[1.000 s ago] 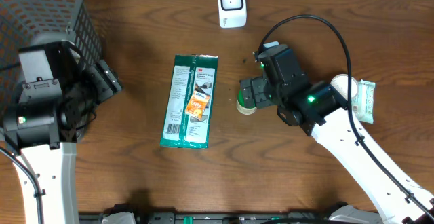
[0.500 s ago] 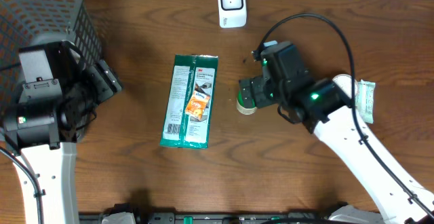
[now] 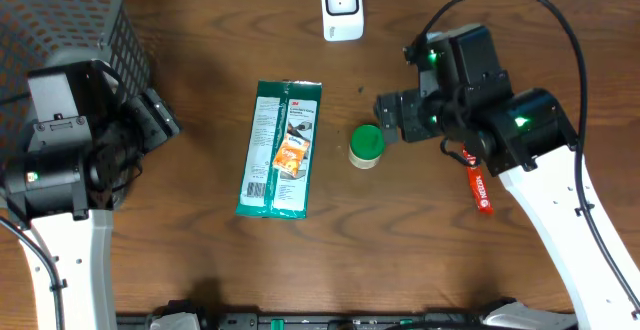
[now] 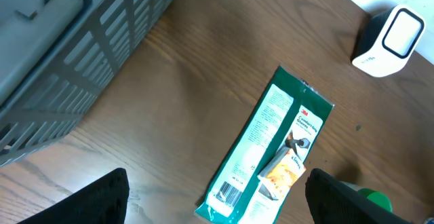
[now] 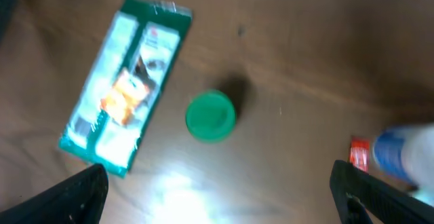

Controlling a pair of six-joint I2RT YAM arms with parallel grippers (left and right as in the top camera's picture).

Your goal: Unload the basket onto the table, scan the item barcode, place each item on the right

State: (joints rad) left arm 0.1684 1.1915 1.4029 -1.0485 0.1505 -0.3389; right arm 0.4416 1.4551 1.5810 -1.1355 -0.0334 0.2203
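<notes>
Two claws stand spread apart with nothing between their fingers. The left claw [image 3: 163, 120] hangs at the left of the overhead frame, just beside a grey plastic basket [image 3: 70, 20] that fills the upper left corner. The right claw [image 3: 386, 120] hovers right of centre, near but not touching a small pot [image 3: 366, 143] with a green lid, which stands upright on the brown wooden counter [image 3: 200, 270]. Left of the pot and apart from it, a long flat green package [image 3: 281, 150] lies face up in the middle of the frame, its length running top to bottom with a slight tilt. The left wrist view shows a barcode [image 4: 229, 194] printed at its lower end. A white scanner [image 3: 342, 8] stands at the top edge of the overhead frame, above the package and well apart from both it and the pot. A thin red item [image 3: 480, 188] lies on the counter beside the right arm, at the right of the frame; its label cannot be read. The right wrist view is blurred.
</notes>
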